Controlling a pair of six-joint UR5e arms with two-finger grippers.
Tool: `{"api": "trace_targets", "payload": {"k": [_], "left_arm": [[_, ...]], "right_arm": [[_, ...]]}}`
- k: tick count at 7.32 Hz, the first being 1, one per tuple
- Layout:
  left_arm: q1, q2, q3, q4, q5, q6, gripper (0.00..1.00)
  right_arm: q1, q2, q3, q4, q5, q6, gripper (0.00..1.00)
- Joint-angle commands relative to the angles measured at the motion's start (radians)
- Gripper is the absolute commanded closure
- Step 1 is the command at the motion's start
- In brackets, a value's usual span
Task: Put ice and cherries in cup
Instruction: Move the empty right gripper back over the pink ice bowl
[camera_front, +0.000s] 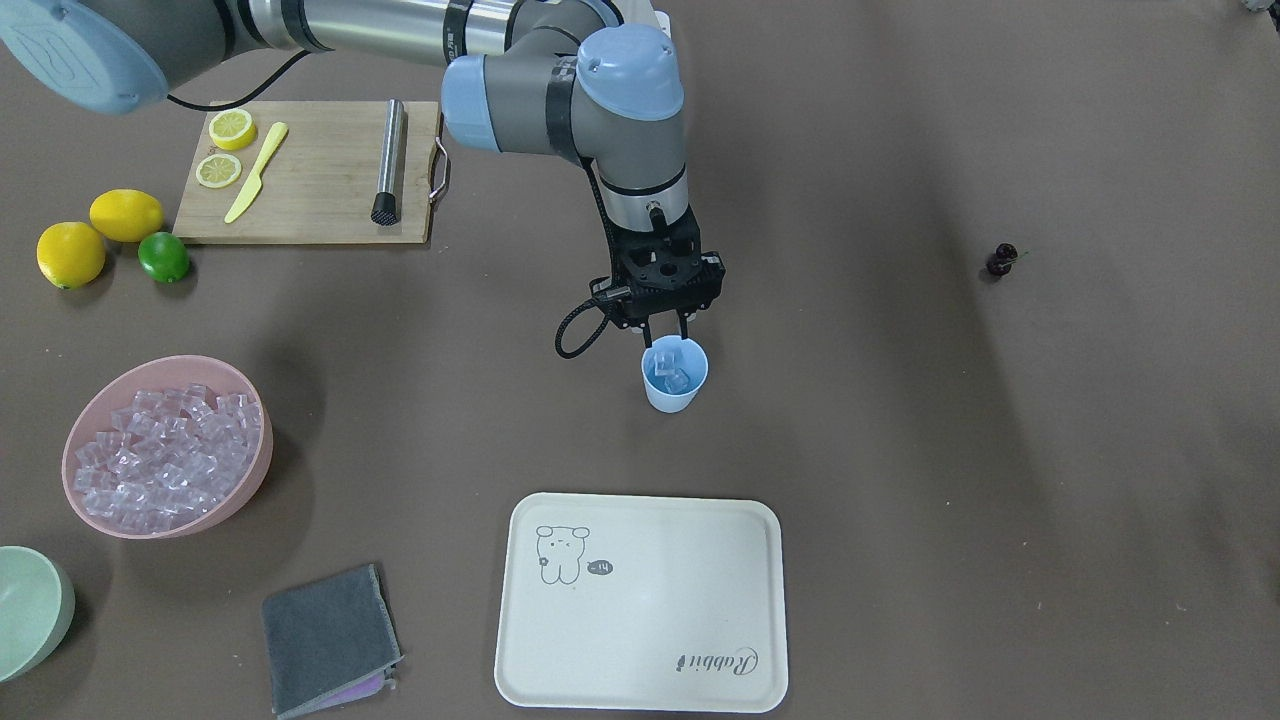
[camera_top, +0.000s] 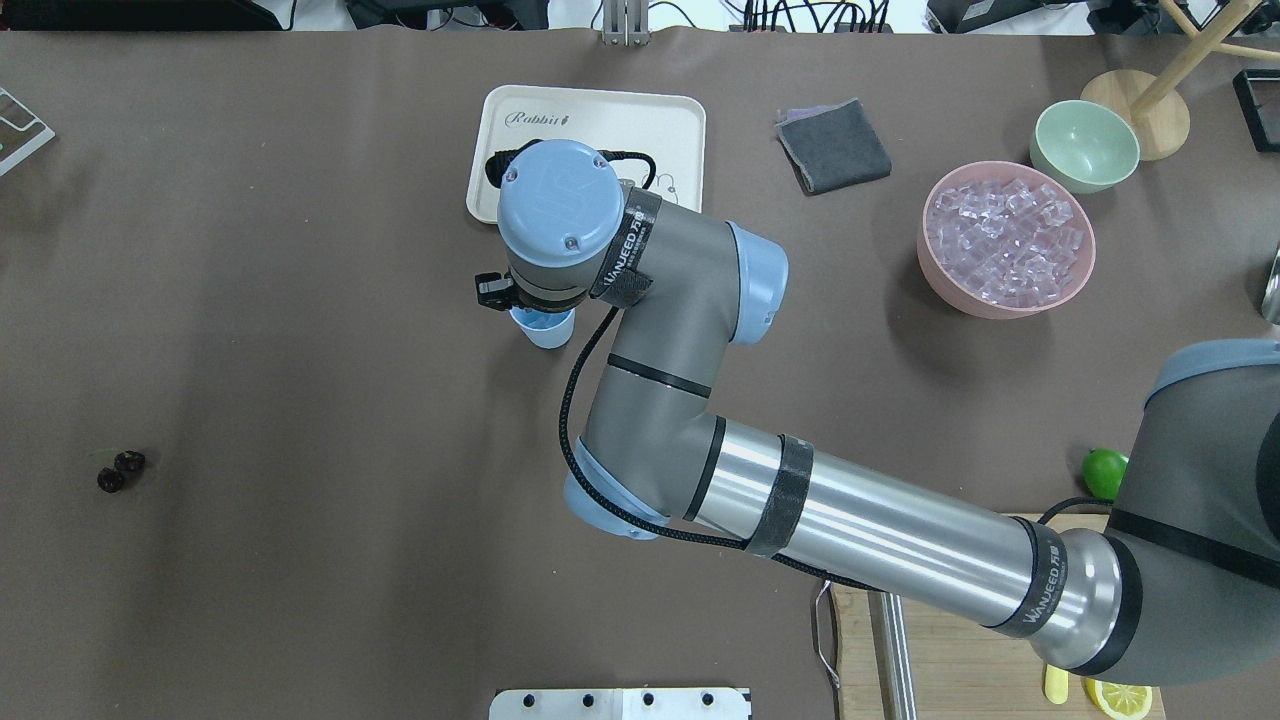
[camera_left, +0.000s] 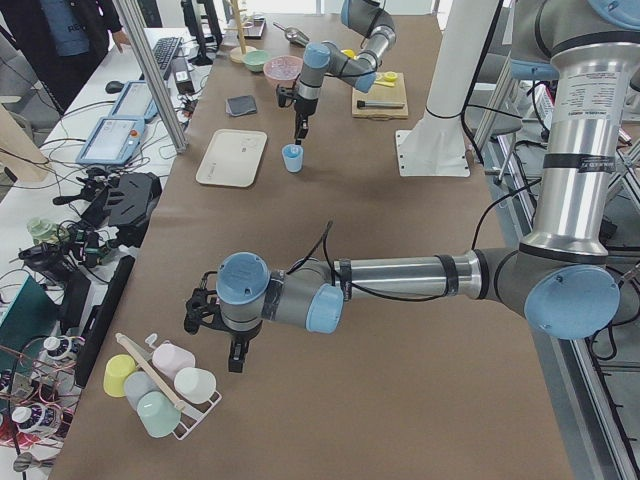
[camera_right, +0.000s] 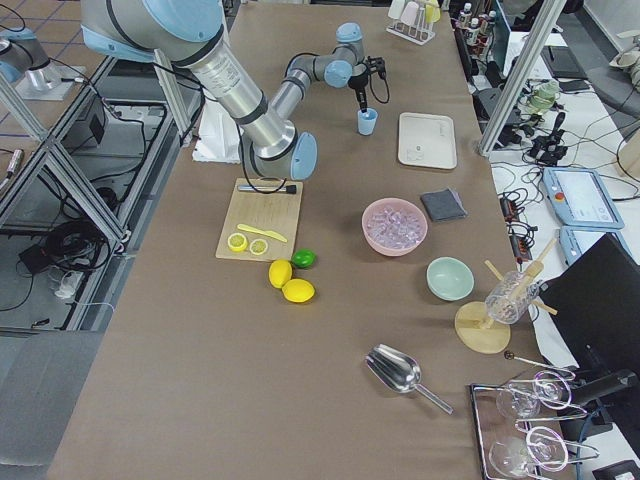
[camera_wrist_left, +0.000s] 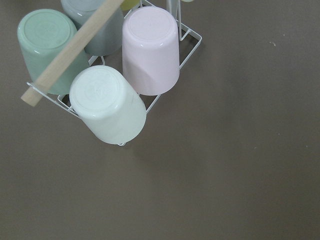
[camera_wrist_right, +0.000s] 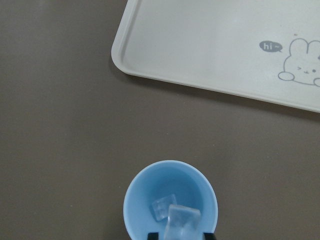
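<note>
Plainly, "Rabbit" on tray (camera_front: 640, 600)

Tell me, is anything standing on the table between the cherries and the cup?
Nothing visible. The cherries lie alone on bare table, and the stretch to the cup is open. Only the right gripper hangs over the cup's rim.

The cup (camera_front: 675, 375) stands mid-table, holding ice (camera_front: 669, 372). The tray (camera_front: 640, 602) lies beside it, toward the operators' edge. The cherries (camera_front: 1001, 259) lie apart.
</note>
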Motion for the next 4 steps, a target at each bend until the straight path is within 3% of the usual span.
{"api": "trace_targets", "payload": {"k": [1,3,4], "left_arm": [[0.000,0.000,0.000,0.000,0.000,-0.001,0.02],[0.000,0.000,-0.003,0.000,0.000,-0.003,0.02],[0.000,-0.001,-0.006,0.000,0.000,-0.004,0.02]], "right_arm": [[0.023,-0.069,0.079,-0.003,0.006,-0.023,0.01],[0.176,-0.252,0.201,0.001,0.196,-0.209,0.01],[0.256,-0.353,0.252,-0.009,0.239,-0.279,0.02]]}}
